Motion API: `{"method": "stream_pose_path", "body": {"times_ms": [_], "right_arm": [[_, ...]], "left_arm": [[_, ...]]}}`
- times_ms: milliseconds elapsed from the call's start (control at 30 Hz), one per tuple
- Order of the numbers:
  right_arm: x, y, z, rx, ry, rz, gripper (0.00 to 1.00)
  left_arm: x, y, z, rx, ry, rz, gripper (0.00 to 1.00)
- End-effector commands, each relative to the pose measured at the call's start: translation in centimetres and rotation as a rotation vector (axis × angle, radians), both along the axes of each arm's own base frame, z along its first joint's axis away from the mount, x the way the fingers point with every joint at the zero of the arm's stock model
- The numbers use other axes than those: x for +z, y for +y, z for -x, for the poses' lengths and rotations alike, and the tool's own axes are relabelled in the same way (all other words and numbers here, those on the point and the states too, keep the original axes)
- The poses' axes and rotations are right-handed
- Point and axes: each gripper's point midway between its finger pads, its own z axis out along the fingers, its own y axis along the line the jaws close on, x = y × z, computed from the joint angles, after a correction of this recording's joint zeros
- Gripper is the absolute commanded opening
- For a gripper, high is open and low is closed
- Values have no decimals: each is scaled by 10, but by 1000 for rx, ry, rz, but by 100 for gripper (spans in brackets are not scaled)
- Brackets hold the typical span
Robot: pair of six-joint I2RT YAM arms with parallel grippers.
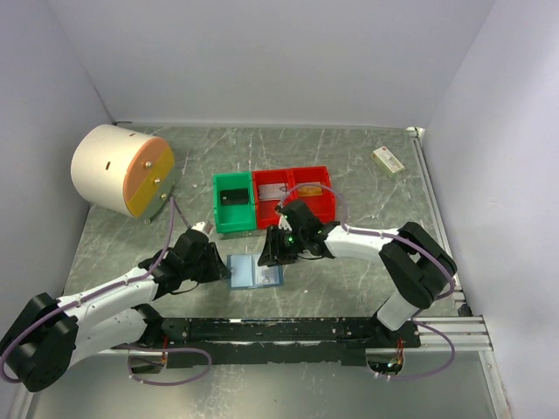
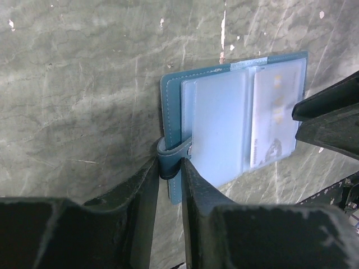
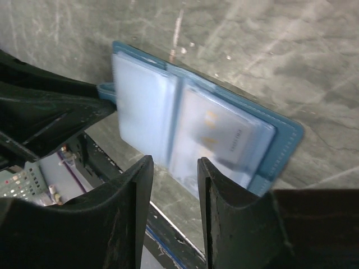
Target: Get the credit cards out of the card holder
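The left fingers (image 2: 147,188), closest to the lens in the left wrist view, are closed on the small strap tab at the left edge of the card holder (image 2: 174,95). The blue holder lies open and flat on the grey marbled surface (image 1: 367,161), just beyond the arm bases and between the two arms. Its clear sleeves face up. A credit card (image 2: 275,112) sits inside the right-hand sleeve, not yet out. The right fingers (image 3: 133,193) stand parted over that sleeve; whether they pinch it cannot be told. Farther back, a green bin (image 1: 232,202) and red bins (image 1: 297,190) stand side by side. A cream box (image 1: 388,159) lies at the far right, and a white drum (image 1: 118,170) with an orange face at the far left.
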Motion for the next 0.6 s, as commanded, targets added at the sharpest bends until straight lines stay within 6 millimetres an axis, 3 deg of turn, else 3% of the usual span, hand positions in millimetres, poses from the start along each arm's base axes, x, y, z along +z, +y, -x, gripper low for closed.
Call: {"method": "stream_pose_path", "body": {"times_ms": [0, 100, 333, 567], "right_arm": [[22, 20, -5, 34, -28, -92, 38], [19, 18, -4, 34, -16, -76, 38], [7, -17, -13, -63, -87, 107, 41], [-7, -20, -4, -61, -40, 113, 41]], "left_arm": [[13, -14, -5, -34, -36, 54, 32], [11, -12, -3, -24, -29, 49, 31], [11, -10, -3, -1, -28, 45, 30], [11, -10, -3, 1, -27, 47, 30]]}}
